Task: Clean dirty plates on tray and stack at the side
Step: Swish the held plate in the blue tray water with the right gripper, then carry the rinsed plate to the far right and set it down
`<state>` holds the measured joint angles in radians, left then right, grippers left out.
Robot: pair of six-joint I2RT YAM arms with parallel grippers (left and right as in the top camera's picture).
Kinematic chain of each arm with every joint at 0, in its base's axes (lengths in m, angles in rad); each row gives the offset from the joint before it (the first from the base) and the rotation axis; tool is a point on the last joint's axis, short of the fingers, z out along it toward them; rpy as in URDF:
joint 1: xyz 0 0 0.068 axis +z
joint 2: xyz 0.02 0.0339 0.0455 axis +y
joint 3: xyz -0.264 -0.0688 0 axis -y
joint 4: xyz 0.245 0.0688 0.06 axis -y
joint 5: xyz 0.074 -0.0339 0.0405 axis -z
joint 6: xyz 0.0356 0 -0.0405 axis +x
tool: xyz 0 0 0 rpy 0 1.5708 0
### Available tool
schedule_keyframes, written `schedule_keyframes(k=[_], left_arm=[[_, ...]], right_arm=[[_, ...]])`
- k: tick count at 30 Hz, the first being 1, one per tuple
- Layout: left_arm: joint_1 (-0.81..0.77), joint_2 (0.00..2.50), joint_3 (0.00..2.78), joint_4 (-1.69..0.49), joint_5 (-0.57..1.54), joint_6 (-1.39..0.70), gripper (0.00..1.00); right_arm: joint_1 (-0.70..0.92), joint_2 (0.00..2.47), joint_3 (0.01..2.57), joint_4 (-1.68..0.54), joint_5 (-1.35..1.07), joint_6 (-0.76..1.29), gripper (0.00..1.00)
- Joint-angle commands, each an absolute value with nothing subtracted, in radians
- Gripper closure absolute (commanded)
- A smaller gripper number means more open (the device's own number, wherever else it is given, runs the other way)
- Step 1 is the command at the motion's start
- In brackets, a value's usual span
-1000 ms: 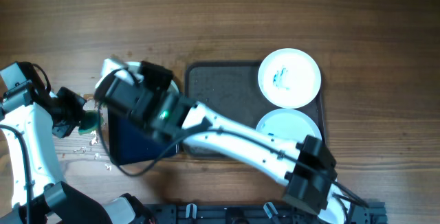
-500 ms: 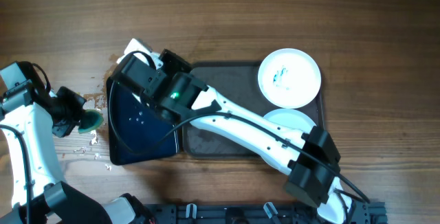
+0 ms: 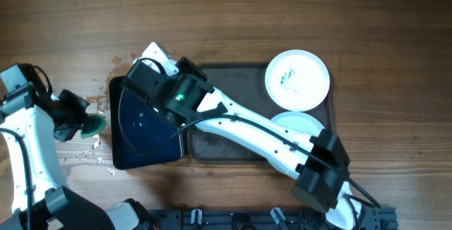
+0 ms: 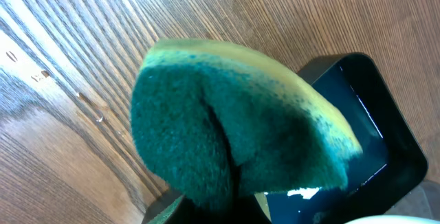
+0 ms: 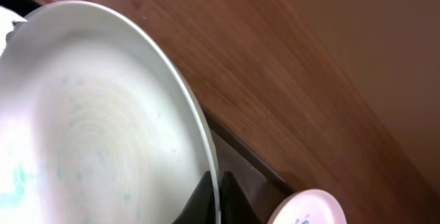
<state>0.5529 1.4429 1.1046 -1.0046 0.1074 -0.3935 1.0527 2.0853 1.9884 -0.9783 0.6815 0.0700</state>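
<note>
My right gripper [image 5: 217, 198] is shut on the rim of a white plate [image 5: 103, 128]. That plate is held up on edge, with faint bluish traces on its face. From overhead this plate [image 3: 153, 49] is mostly hidden by the right gripper [image 3: 157, 62], above the far corner of the blue tray. Two more plates lie on the grey-brown tray [image 3: 226, 89]: a blue-smeared one [image 3: 297, 80] at its far right and one [image 3: 300, 124] partly under my right arm. My left gripper [image 4: 227, 210] is shut on a green and yellow sponge [image 4: 234, 128], left of the blue tray.
A smaller dark blue tray [image 3: 141, 135] lies left of the grey-brown tray, with a few droplets inside. White flecks [image 3: 92, 154] are scattered on the wooden table near my left arm. My right arm crosses the grey-brown tray diagonally.
My right gripper has carried the plate rightward, from over the blue tray's left side to its far right corner. The left arm and sponge have stayed put.
</note>
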Motion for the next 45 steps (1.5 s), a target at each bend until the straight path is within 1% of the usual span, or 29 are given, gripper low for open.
schedule_keyframes(k=[1, 3, 4, 5, 6, 7, 8, 10, 12, 16, 21, 25, 27, 29, 32, 33, 36, 39, 41, 43, 44, 45], left_arm=[[0.559, 1.448, 1.117, -1.004, 0.124, -0.373, 0.96], [0.559, 1.448, 1.117, -1.003, 0.134, -0.373, 0.96], [0.559, 1.448, 1.117, -1.002, 0.134, -0.373, 0.96], [0.559, 1.448, 1.117, -1.004, 0.134, -0.373, 0.96], [0.559, 1.448, 1.117, -1.003, 0.134, -0.373, 0.96], [0.559, 1.448, 1.117, -0.999, 0.134, -0.373, 0.96], [0.559, 1.448, 1.117, -0.995, 0.136, -0.374, 0.96], [0.559, 1.448, 1.117, -0.995, 0.142, -0.373, 0.96], [0.559, 1.448, 1.117, -0.987, 0.142, -0.374, 0.96], [0.559, 1.448, 1.117, -0.983, 0.154, -0.374, 0.96], [0.559, 1.448, 1.117, -0.985, 0.157, -0.373, 0.96], [0.559, 1.448, 1.117, -0.999, 0.157, -0.373, 0.96], [0.559, 1.448, 1.117, -0.997, 0.157, -0.373, 0.96], [0.559, 1.448, 1.117, -0.999, 0.157, -0.373, 0.96], [0.558, 1.448, 1.117, -0.991, 0.157, -0.373, 0.96], [0.558, 1.448, 1.117, -0.992, 0.157, -0.374, 0.96], [0.539, 1.448, 1.117, -0.991, 0.168, -0.373, 0.96], [0.450, 1.454, 1.117, -0.981, 0.168, -0.373, 0.96], [0.341, 1.465, 1.117, -0.971, 0.168, -0.374, 0.96], [0.236, 1.481, 1.117, -0.950, 0.168, -0.374, 0.96], [0.127, 1.502, 1.117, -0.920, 0.168, -0.374, 0.96], [0.084, 1.510, 1.117, -0.907, 0.168, -0.373, 0.96]], right_arm=[[1.046, 2.068, 2.001, -0.996, 0.849, 0.196, 0.96], [1.038, 2.066, 2.001, -0.980, 0.747, 0.164, 0.96], [1.029, 2.062, 2.001, -0.992, 0.880, 0.200, 0.96], [1.029, 2.062, 2.001, -0.982, 1.015, 0.163, 0.96], [1.029, 2.062, 2.001, -0.934, 1.110, 0.012, 0.96], [1.030, 2.062, 2.001, -0.823, 1.199, -0.214, 0.96], [1.037, 2.060, 2.001, -0.752, 1.202, -0.355, 0.96], [1.053, 2.057, 2.001, -0.694, 1.209, -0.540, 0.96], [1.079, 2.057, 2.001, -0.681, 1.197, -0.622, 0.96], [1.173, 2.057, 2.001, -0.689, 1.116, -0.599, 0.96], [1.203, 2.057, 2.001, -0.784, 1.048, -0.466, 0.96], [1.206, 2.057, 2.001, -0.778, 1.021, -0.437, 0.96], [1.189, 2.057, 2.001, -0.820, 0.861, -0.306, 0.96], [1.092, 2.057, 2.001, -0.909, 0.569, -0.031, 0.96], [0.941, 2.056, 2.001, -0.967, 0.245, 0.135, 0.96], [0.844, 2.041, 2.001, -0.973, 0.101, 0.166, 0.96], [0.641, 1.964, 2.002, -0.987, -0.037, 0.229, 0.96], [0.384, 1.895, 2.002, -1.025, -0.096, 0.338, 0.96], [0.180, 1.888, 2.002, -1.070, -0.197, 0.345, 0.96], [0.017, 1.893, 2.001, -1.120, -0.211, 0.368, 0.96], [-0.115, 1.895, 2.001, -1.149, -0.210, 0.366, 0.96], [-0.179, 1.895, 2.001, -1.163, -0.199, 0.362, 0.96]])
